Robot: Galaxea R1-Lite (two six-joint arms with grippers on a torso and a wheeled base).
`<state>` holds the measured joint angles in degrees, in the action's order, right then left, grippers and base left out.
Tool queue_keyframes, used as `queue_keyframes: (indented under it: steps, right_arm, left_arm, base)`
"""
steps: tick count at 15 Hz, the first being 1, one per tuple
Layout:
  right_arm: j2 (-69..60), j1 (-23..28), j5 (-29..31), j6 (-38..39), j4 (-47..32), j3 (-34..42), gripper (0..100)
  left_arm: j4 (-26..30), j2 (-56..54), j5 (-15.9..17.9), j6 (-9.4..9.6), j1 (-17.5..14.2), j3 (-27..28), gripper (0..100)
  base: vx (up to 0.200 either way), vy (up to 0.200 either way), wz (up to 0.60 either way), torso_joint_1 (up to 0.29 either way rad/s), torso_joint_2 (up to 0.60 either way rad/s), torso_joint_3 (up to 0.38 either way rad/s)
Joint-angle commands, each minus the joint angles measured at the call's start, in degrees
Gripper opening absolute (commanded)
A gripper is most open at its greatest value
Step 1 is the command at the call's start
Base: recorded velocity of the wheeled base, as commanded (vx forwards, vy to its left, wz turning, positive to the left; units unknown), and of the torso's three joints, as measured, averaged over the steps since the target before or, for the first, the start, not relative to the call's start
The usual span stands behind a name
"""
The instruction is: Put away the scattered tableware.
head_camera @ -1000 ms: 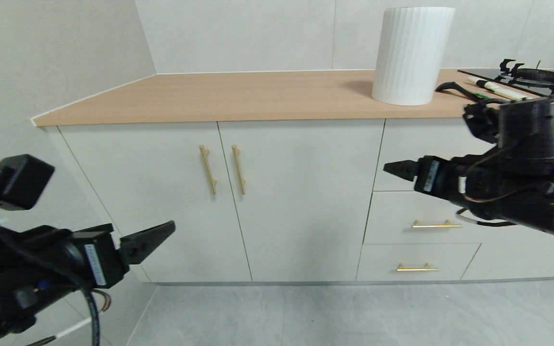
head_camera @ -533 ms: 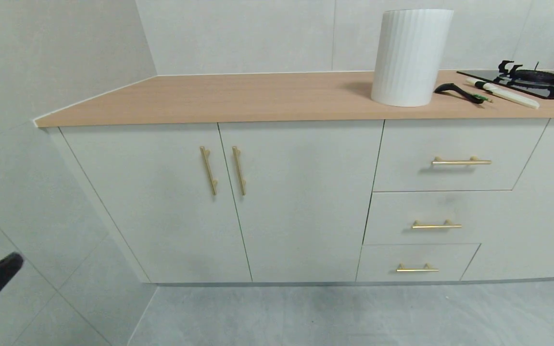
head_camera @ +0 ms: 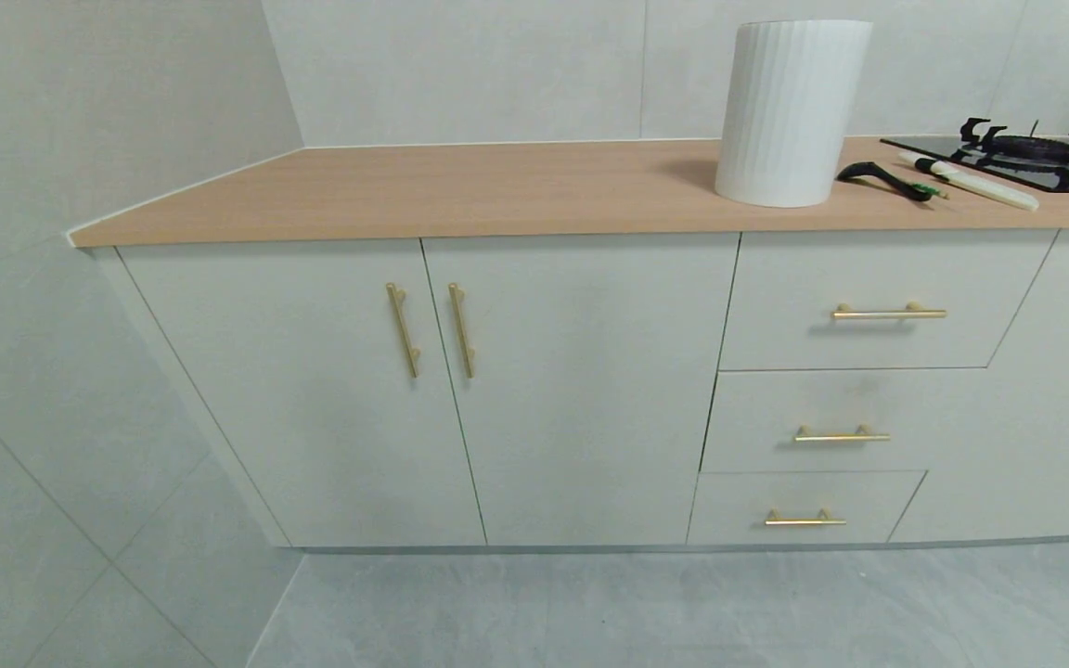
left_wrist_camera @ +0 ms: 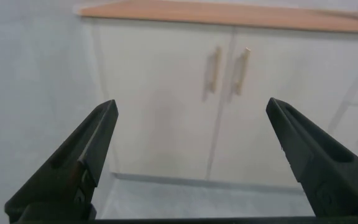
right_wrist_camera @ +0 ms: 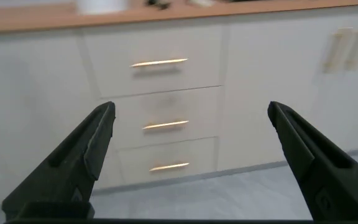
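Note:
On the wooden countertop [head_camera: 460, 190], right of a tall white ribbed container [head_camera: 792, 111], lie a black-handled utensil [head_camera: 882, 176] and a white stick-like utensil [head_camera: 971, 182]. My left gripper [left_wrist_camera: 191, 112] is open with nothing between its fingers, facing the double cabinet doors [left_wrist_camera: 229, 68]. Also open and holding nothing, my right gripper [right_wrist_camera: 191, 112] faces the stack of three drawers [right_wrist_camera: 160, 118].
A black gas hob [head_camera: 1031, 153] sits at the counter's far right. Below the counter are two cabinet doors with gold handles [head_camera: 428, 329] and three drawers [head_camera: 869, 371]. A wall [head_camera: 80, 278] closes off the left side. Grey tiled floor [head_camera: 637, 608] lies in front.
Both arms have dropped out of the head view: the left went off to the left, the right went off to the right. The drawers behind the right arm now show.

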<state>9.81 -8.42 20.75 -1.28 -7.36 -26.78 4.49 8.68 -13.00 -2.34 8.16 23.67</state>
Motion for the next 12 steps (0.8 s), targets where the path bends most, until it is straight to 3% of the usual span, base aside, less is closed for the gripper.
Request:
queue_keyframes:
  steps: [1,2,3,5,7,10,12]
  right_arm:
    - [-4.2,2.7,1.5,-0.1,-0.2,1.2,100]
    - [-4.6,4.6,1.6,-0.2,-0.3,1.7,100]
    - [-7.7,8.6,-0.9,-0.4,-0.6,3.7,100]
    - [-9.8,8.5,-2.6,-0.1,0.0,8.5,100]
    - [-9.8,8.5,-2.9,0.2,0.9,12.2,100]
    - [-9.8,8.5,-11.3,0.3,15.3,26.8,100]
    - [-9.8,8.5,-15.1,1.1,12.6,26.8,100]
  left_arm:
    - [0.0,-3.1,-1.1,-0.12,-1.7,-0.4,100]
    - [0.0,-3.1,-1.3,-0.21,-2.6,-0.6,100]
    - [0.3,-4.5,-0.6,-0.21,-6.0,-1.6,100]
    - [0.3,-8.6,3.6,0.49,-8.1,-5.2,100]
    - [0.0,-8.7,3.0,0.41,-8.2,-8.3,100]
    - [-1.8,-8.7,4.0,0.67,-8.2,-16.0,100]
    - [-4.6,-8.7,6.2,1.73,-8.2,-20.3,100]
  base:
    - [0.0,0.0,0.0,0.0,0.0,0.0]
    - [0.0,0.0,0.0,0.0,0.0,0.0]
    - [0.0,0.0,0.0,0.0,0.0,0.0]
    - [0.0,0.0,0.0,0.0,0.0,0.0]
    - [0.0,0.0,0.0,0.0,0.0,0.0]
    - [0.0,0.0,0.0,0.0,0.0,0.0]
    - [0.0,0.0,0.0,0.0,0.0,0.0]
